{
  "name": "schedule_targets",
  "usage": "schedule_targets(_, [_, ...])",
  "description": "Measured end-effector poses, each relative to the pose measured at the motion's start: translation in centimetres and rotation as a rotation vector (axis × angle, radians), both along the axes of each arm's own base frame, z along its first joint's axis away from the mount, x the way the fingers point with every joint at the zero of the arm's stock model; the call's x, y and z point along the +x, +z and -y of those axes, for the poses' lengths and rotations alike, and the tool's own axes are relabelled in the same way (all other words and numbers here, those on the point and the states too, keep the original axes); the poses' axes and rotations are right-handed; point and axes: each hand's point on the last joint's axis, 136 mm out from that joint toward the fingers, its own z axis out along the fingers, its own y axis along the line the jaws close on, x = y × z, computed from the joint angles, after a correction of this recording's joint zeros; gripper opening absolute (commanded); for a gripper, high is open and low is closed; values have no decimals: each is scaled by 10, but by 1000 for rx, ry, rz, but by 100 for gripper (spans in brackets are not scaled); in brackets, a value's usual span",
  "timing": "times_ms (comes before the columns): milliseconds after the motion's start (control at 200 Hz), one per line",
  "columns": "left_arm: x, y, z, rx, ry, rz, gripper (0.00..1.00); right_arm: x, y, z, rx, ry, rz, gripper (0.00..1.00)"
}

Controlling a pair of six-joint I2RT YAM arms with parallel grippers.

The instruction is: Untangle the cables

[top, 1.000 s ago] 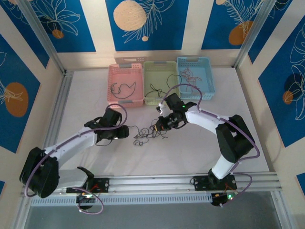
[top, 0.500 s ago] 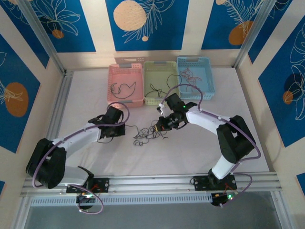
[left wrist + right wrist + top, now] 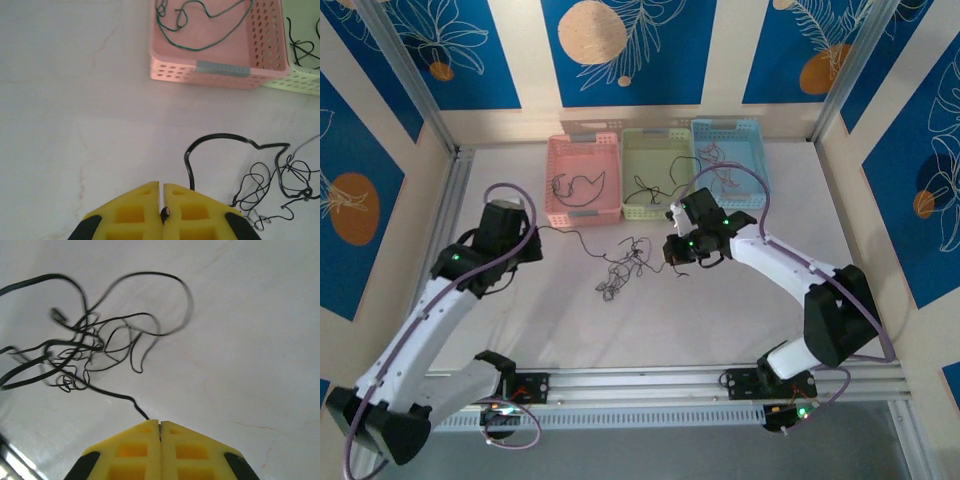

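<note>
Left gripper, blocky yellow fingers closed, pinches a thin black wire. Right gripper likewise clamps a black strand. Between them, squiggly black cables lie loosely clumped on the white table. Beyond the left gripper, a perforated pink plastic basket holds one dark wire.

Pincer: yellow, at the near edge, jaws pressed together.
Cables: thin black strands in a loose snarl at far left, with wide loops reaching right, partly blurred.
Link: one strand runs from the snarl to the pincer's tip.
Counter: white, faintly veined.
</note>
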Motion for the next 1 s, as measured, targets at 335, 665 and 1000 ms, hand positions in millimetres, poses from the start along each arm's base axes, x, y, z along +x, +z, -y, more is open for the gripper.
schedule_targets(335, [-28, 17, -32, 128, 19, -17, 0, 19, 16, 44, -1, -191, 46, 0])
schedule_targets(665, [-42, 28, -46, 142, 36, -3, 0, 29, 3, 106, -95, -419, 10, 0])
schedule_targets(1000, [-54, 76, -50, 147, 7, 88, 0, 30, -18, 116, -126, -475, -68, 0])
